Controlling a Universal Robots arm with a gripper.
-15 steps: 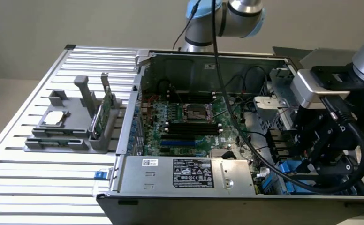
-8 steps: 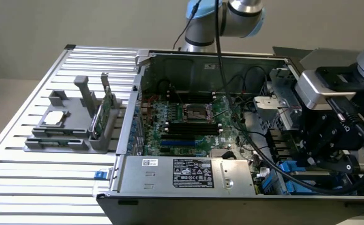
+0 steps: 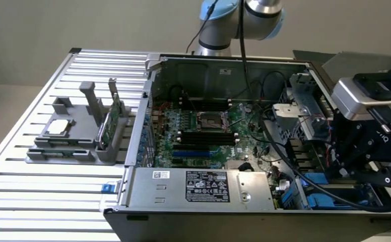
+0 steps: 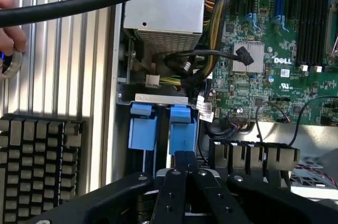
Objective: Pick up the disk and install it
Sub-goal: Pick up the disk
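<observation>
Now, gripper [image 4: 185, 156]: fingers are pressing fully together.
Contact: tips are sitting right at the disk [image 4: 182, 130], by its blue rail; grip unclear.

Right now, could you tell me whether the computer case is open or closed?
Open: the case has no side cover on, leaving the motherboard exposed.

The arm [image 3: 263, 15] is silver-grey tubing with pale blue caps on its round joints, and a black cable [image 3: 242, 40] runs along it. A light grey block [image 3: 356, 98] tops the black tool [image 4: 185, 161], whose flat jointed links carry small screws [image 4: 202, 171].
</observation>
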